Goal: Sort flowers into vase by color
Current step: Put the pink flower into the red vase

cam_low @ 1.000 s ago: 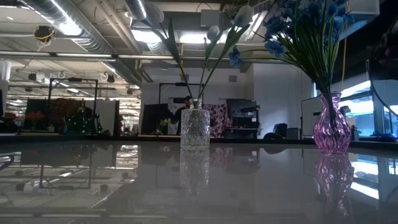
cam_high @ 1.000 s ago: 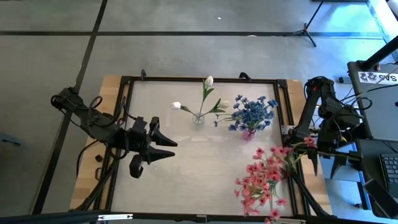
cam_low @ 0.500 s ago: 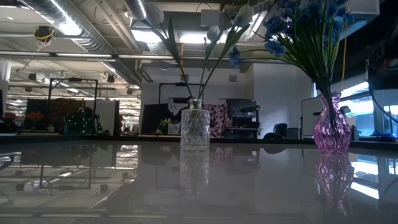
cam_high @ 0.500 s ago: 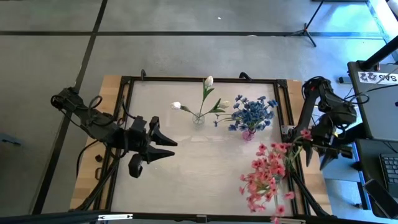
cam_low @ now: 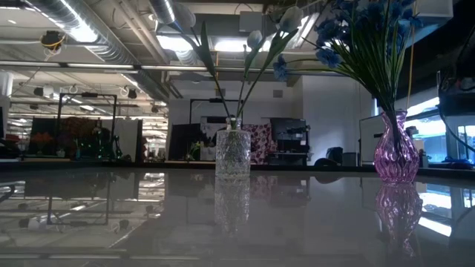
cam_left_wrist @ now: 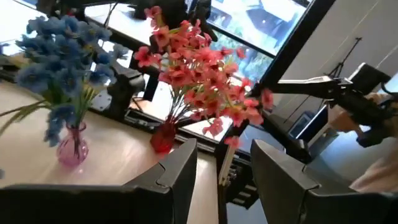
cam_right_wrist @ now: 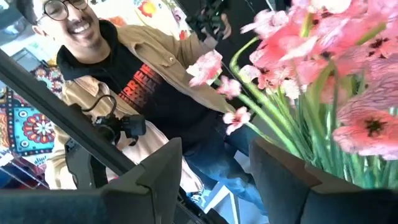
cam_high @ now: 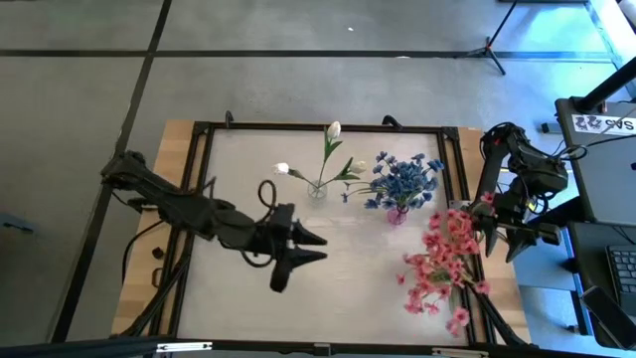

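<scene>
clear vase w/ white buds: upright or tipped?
Upright. The clear vase stands straight on the table in the low view, white buds rising from it.
</scene>
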### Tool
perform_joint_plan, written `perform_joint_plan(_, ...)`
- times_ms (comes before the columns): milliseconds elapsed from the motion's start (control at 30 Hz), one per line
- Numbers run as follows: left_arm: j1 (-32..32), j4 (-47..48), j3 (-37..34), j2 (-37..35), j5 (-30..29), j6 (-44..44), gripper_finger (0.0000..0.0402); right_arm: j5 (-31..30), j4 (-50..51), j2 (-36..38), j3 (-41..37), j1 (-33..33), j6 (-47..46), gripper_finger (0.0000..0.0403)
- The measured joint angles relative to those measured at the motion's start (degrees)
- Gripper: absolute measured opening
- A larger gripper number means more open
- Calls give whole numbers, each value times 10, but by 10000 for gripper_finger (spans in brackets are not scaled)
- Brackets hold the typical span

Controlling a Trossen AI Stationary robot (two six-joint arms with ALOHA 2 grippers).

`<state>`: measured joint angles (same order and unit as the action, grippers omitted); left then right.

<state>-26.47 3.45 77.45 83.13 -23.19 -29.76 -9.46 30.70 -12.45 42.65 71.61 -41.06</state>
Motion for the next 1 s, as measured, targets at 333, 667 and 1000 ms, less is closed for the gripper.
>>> perform_joint_plan(333, -27, -161, 0, 122, 2, -68, 147, -24, -9, 0, 0, 0, -23, 188)
perform_joint_plan(667, -53, -179, 0, 245, 3, -216, 147, -85, -20, 0, 0, 0, -41, 188)
perform_joint_plan(1000, -25, -268, 1, 330, -2, -150, 147, -159, -20, 0, 0, 0, -124, 188)
